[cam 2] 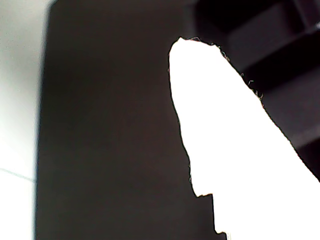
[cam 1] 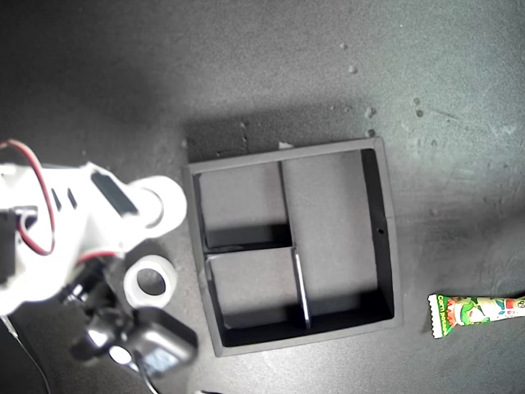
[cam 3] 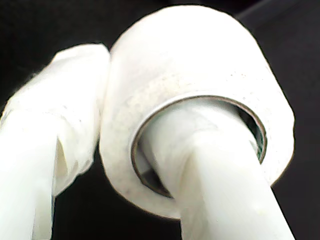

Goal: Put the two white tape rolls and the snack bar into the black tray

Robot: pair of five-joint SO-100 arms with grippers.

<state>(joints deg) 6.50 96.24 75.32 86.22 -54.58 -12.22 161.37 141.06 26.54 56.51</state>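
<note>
Robot test bench or lab setup, not looking like a home. A bare dark grey desk [cam 1: 459,74], scuffed and speckled, is filling the whole exterior view. A white 3D-printed-looking arm [cam 1: 74,230] with exposed red wiring [cam 1: 45,197] is sitting at the exterior view's left. Nothing else of the room is showing.

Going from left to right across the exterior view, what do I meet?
White arm → white tape roll → black tray → snack bar, cut off by the exterior view's right edge.
</note>
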